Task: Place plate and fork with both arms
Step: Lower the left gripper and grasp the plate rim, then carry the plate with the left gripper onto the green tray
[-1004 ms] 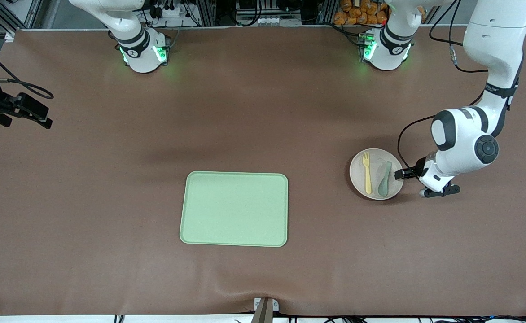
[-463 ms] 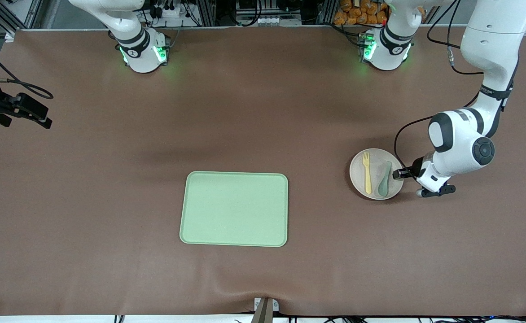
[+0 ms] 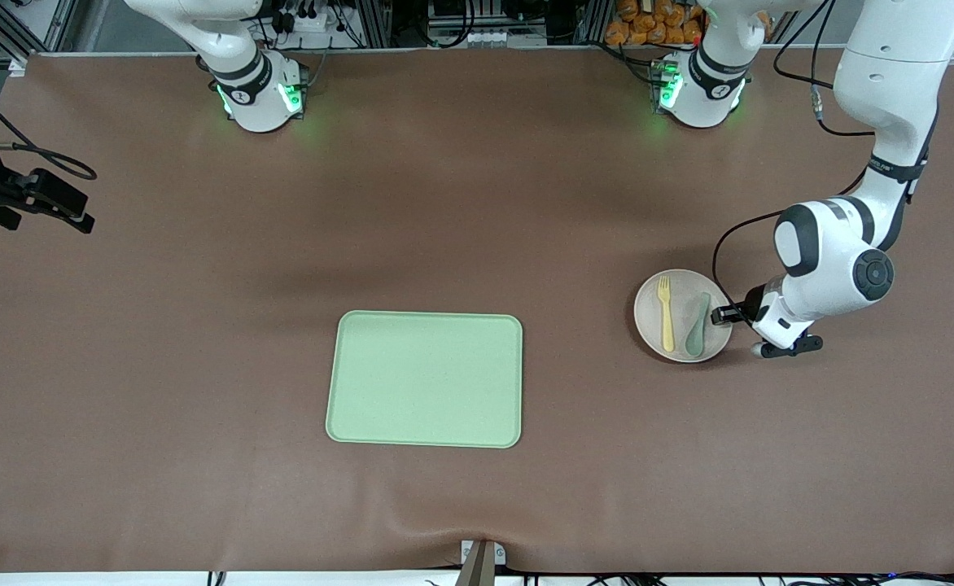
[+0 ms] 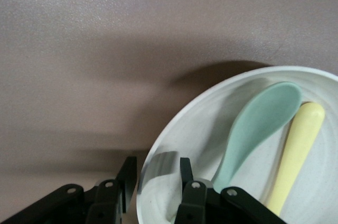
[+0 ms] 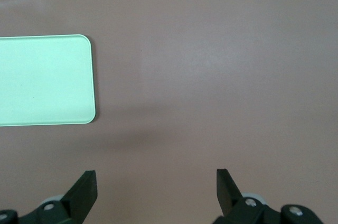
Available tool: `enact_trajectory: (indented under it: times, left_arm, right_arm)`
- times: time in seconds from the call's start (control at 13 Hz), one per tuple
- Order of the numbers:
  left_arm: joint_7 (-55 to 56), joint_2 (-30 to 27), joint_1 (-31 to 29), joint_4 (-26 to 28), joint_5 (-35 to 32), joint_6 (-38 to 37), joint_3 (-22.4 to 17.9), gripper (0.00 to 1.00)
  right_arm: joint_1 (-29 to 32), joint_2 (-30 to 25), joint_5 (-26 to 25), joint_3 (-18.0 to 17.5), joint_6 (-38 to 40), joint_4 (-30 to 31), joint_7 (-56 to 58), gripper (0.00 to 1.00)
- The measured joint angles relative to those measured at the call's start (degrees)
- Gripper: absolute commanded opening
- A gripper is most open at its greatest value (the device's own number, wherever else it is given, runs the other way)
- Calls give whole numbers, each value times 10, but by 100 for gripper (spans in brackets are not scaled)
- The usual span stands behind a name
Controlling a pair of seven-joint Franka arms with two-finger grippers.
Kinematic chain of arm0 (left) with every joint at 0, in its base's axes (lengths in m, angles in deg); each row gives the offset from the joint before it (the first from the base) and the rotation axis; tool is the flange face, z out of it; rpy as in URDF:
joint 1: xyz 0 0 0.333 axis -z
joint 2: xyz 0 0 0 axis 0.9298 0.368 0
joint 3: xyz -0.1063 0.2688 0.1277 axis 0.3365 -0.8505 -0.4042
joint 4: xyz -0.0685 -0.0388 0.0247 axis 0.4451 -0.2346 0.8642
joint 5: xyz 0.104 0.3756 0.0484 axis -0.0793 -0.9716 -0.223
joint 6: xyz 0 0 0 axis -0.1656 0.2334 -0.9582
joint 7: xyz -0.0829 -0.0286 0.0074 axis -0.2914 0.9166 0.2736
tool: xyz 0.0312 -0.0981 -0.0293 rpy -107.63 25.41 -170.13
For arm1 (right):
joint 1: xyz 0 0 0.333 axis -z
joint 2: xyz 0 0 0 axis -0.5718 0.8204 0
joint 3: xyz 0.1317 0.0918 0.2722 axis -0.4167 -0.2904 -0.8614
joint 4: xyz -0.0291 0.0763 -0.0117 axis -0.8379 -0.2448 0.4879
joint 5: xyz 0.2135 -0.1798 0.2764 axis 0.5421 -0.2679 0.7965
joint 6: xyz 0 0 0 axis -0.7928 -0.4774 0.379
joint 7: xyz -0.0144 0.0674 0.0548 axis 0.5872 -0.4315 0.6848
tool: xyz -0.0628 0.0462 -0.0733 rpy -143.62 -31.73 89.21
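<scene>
From the front view, your left gripper (image 3: 725,314) sits at the plate (image 3: 652,321) rim, at the edge toward the left arm's end; the fork (image 3: 667,313) and spoon (image 3: 697,324) lie on the plate.

In the left wrist view, the fingers (image 4: 186,174) pinch the plate's rim (image 4: 158,171).

In the right wrist view, your right gripper (image 5: 156,187) waits spread wide over bare table, with the tray (image 5: 45,78) near.

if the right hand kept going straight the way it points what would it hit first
Probably the bare brown table mat; the open right hand points down at it, with the rectangular light-green tray off to one side.
</scene>
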Motion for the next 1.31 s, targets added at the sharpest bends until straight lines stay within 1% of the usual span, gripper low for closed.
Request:
enact_trajectory:
  times: [0.15, 0.31, 0.69, 0.85, 1.0, 1.16, 1.31]
  left_arm:
    - [0, 0, 0, 0, 0, 0, 0, 27]
    - [0, 0, 0, 0, 0, 0, 0, 27]
    - [0, 2, 0, 0, 0, 0, 0, 16]
    - [-1, 2, 0, 0, 0, 0, 0, 7]
    - [-5, 1, 0, -1, 2, -1, 2, 5]
    - [-7, -3, 0, -1, 5, -1, 4, 0]
    - [-9, -3, 0, -1, 6, -1, 12, 0]
  right_arm:
    - [0, 0, 0, 0, 0, 0, 0, 100]
    - [0, 0, 0, 0, 0, 0, 0, 100]
    - [0, 0, 0, 0, 0, 0, 0, 100]
    - [0, 0, 0, 0, 0, 0, 0, 100]
    - [0, 0, 0, 0, 0, 0, 0, 100]
    - [0, 0, 0, 0, 0, 0, 0, 100]
    - [0, 0, 1, 0, 0, 0, 0, 100]
